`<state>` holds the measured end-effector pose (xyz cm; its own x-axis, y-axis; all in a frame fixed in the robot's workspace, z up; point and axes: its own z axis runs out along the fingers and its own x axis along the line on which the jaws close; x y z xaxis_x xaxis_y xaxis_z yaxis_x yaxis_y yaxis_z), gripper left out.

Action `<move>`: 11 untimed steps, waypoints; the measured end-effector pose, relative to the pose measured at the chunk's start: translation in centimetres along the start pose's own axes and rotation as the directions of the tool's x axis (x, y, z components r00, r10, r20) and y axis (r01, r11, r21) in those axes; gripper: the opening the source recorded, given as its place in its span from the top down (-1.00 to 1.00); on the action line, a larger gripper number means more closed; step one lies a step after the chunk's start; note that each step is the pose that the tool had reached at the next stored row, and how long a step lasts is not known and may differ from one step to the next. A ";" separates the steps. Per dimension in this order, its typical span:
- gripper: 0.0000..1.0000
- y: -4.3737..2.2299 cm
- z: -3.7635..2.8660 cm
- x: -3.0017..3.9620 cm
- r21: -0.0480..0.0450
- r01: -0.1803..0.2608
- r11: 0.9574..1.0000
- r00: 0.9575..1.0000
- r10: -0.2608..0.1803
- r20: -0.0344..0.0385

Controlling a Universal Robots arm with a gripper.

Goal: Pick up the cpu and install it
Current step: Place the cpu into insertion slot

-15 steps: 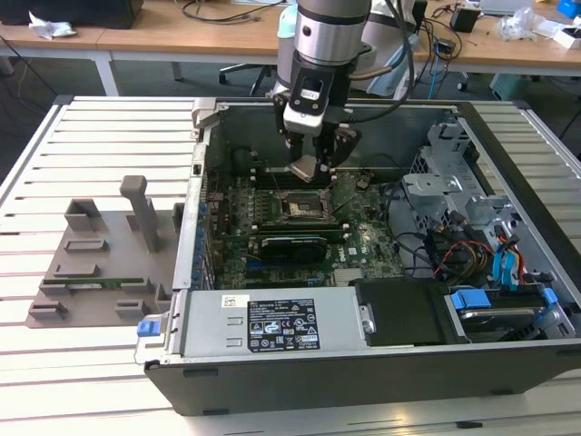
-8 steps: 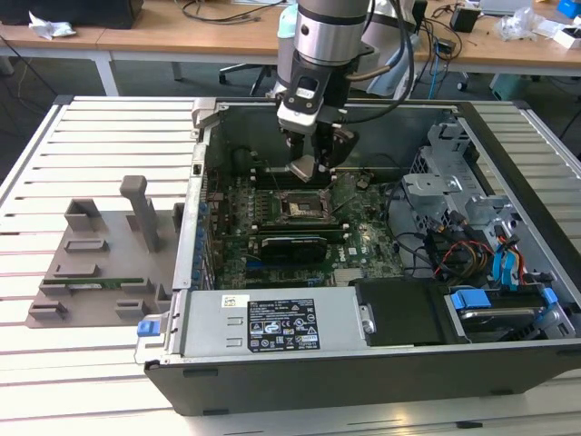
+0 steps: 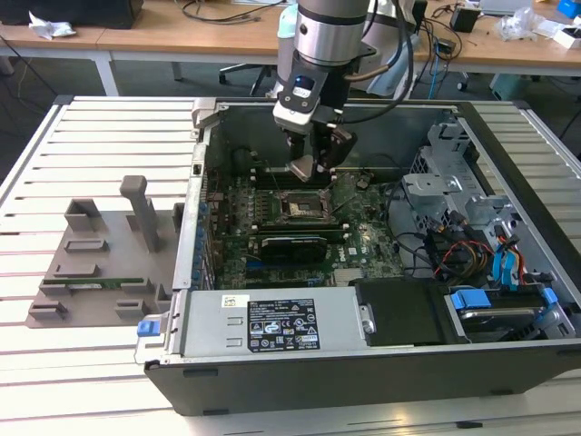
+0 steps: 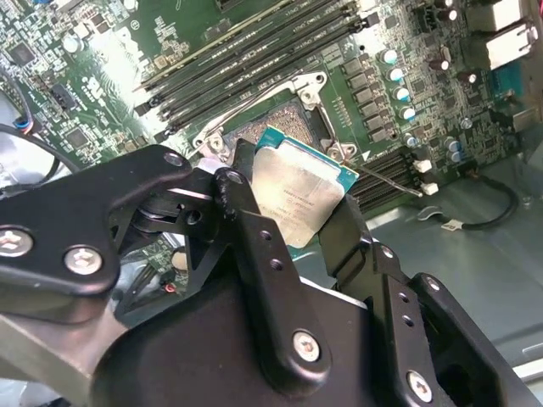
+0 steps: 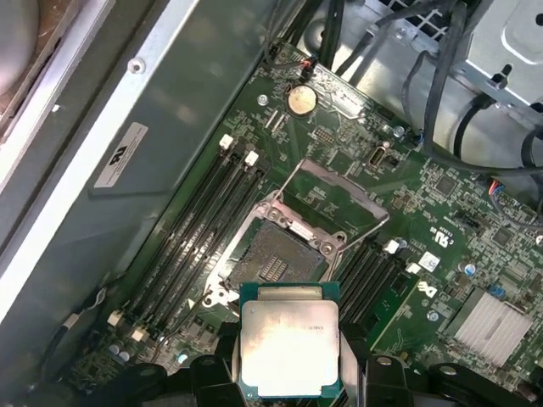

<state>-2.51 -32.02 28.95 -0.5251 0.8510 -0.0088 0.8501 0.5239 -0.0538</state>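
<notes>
One arm reaches into the open computer case point(image 3: 363, 377) in the exterior view. Its pincer point(image 3: 313, 166) is closed on the cpu point(image 3: 302, 169), held above the socket point(image 3: 300, 207). The case sits on a slatted worktop point(image 3: 109, 127).

In the second wrist view, black fingers point(image 4: 254, 237) clamp the cpu point(image 4: 301, 199) by two opposite edges, silver plate showing, over the green motherboard point(image 4: 102, 51).

In the first wrist view, the cpu point(image 5: 290, 348) is not seated. The bare socket point(image 5: 276, 263) lies just beyond it, its metal frame point(image 5: 335, 191) swung open.
</notes>
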 end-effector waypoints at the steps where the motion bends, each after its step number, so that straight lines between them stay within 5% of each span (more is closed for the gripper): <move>1: -0.09 0.00 0.00 0.00 0.000 -0.006 1.000 1.000 0.006 0.000; 11: -0.09 0.00 0.00 0.00 0.002 -0.087 0.996 0.996 0.087 -0.004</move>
<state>-2.51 -32.02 28.95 -0.4492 0.8934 -0.0097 0.8923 0.4481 -0.0543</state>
